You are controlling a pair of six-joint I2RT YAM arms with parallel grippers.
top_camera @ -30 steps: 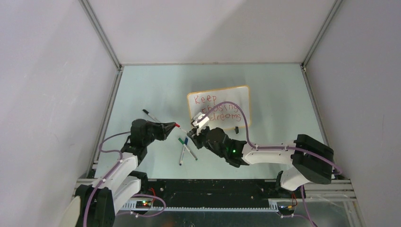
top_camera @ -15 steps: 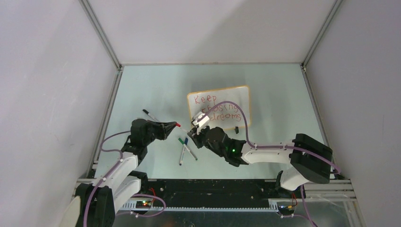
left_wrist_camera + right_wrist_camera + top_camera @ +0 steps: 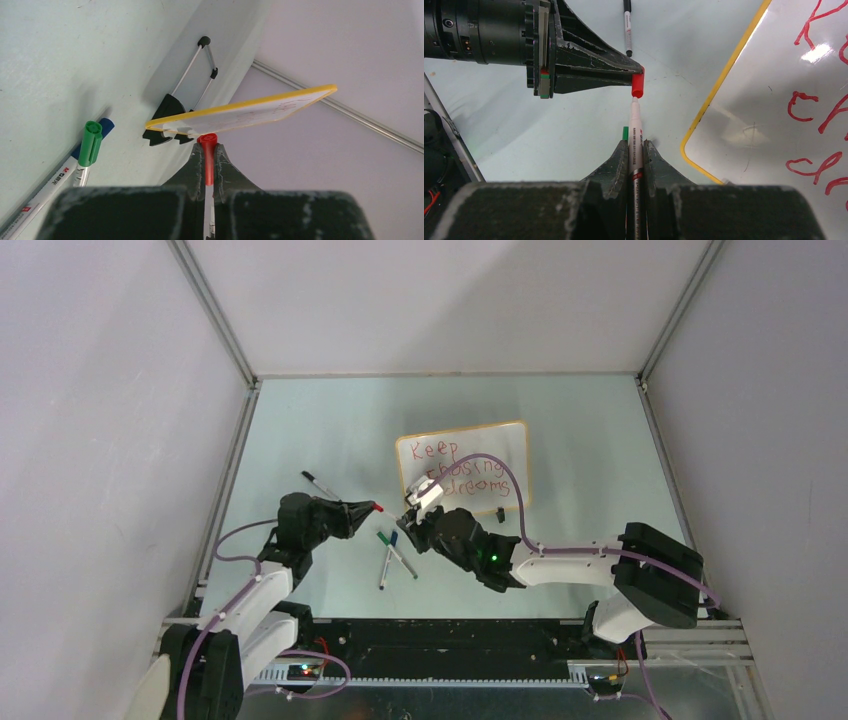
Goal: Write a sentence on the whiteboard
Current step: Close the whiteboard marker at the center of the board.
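The whiteboard (image 3: 505, 445) stands propped up on the table with its yellow-orange frame; the sentence (image 3: 452, 470) on it is in red, "Keep chasing dreams". My left gripper (image 3: 207, 146) is shut on a red marker cap (image 3: 207, 162), which points at the board's near edge (image 3: 240, 111). My right gripper (image 3: 630, 146) is shut on a white marker (image 3: 634, 127). The marker's tip meets the open end of the red cap (image 3: 638, 85) held by the left gripper (image 3: 638, 70). From above, both grippers meet just left of the board's lower-left corner, left (image 3: 370, 507) and right (image 3: 412, 512).
A green marker (image 3: 91, 141) and a blue marker (image 3: 101, 126) lie crossed on the table in front of the grippers (image 3: 390, 558). A black-capped marker (image 3: 320, 483) lies to the far left. The board's black clip feet (image 3: 164, 126) rest on the table.
The left gripper with the cap has shifted very slightly toward the marker tip. The right arm and the board have not moved.
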